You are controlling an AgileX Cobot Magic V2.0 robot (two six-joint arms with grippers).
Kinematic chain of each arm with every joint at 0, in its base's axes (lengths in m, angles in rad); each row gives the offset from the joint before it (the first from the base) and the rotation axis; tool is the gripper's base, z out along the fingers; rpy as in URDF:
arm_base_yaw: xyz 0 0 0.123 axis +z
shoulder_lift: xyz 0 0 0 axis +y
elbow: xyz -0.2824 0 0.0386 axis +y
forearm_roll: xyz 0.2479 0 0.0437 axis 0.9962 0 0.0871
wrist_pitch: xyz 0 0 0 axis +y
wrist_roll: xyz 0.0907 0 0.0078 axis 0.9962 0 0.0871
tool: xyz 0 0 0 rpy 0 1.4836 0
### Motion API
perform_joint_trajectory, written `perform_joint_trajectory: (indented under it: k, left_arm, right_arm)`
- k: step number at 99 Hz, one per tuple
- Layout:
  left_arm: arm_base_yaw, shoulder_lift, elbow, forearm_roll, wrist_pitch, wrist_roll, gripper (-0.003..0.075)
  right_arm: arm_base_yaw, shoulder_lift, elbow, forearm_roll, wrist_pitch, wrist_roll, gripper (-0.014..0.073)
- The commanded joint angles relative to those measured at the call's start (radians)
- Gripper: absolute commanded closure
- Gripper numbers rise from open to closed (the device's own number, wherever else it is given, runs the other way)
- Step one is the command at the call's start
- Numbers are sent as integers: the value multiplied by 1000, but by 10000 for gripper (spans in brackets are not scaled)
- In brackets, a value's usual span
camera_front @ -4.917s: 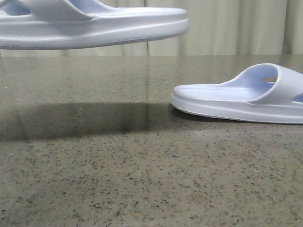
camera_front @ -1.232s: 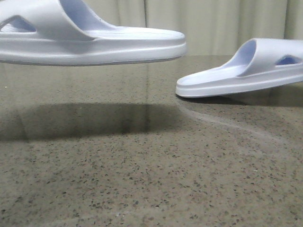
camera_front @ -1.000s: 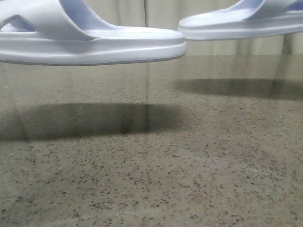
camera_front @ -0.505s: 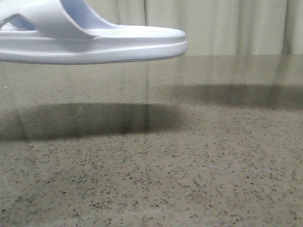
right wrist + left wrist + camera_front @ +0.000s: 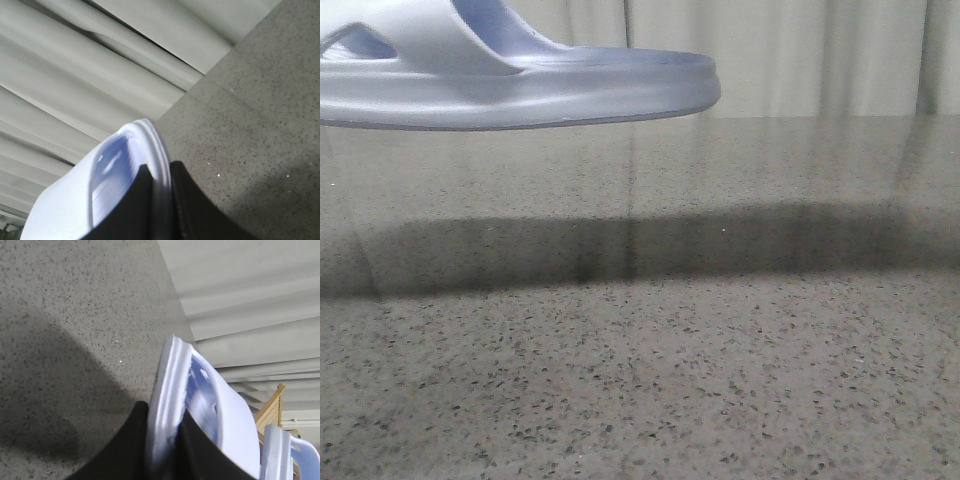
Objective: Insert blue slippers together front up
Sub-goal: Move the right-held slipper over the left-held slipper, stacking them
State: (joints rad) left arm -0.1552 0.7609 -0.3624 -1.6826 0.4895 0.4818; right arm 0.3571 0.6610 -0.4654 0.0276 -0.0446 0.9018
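Fingers (image 5: 150, 440) of my left arm pinch one blue slipper's (image 5: 172, 405) sole edge, my right fingers (image 5: 157, 200) its mate (image 5: 127, 170) likewise — both lifted clear of the counter (image 5: 640, 350), apparently so they can be slotted together.

Right slipper (image 5: 135, 165) is gone from the front view; earlier it sat on the table (image 5: 720, 380) at right, then lifted out of the top edge. Its shadow (image 5: 800, 240) now merges with the left one's. Left slipper (image 5: 520, 85) looks darker, shaded.
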Motion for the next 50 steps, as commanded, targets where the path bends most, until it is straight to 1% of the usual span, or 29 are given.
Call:
perform_joint_trajectory:
  k: [1, 27, 50]
  left_arm:
    - [-2, -2, -36, -51, 44, 0, 704]
    - [-2, -2, -36, -58, 88, 0, 704]
    - [-2, -2, -36, -70, 101, 0, 704]
  right_arm:
    - [1, 18, -27, -14, -75, 1, 701]
    - [1, 72, -27, -14, -76, 1, 701]
    - [2, 72, -27, -14, -76, 1, 701]
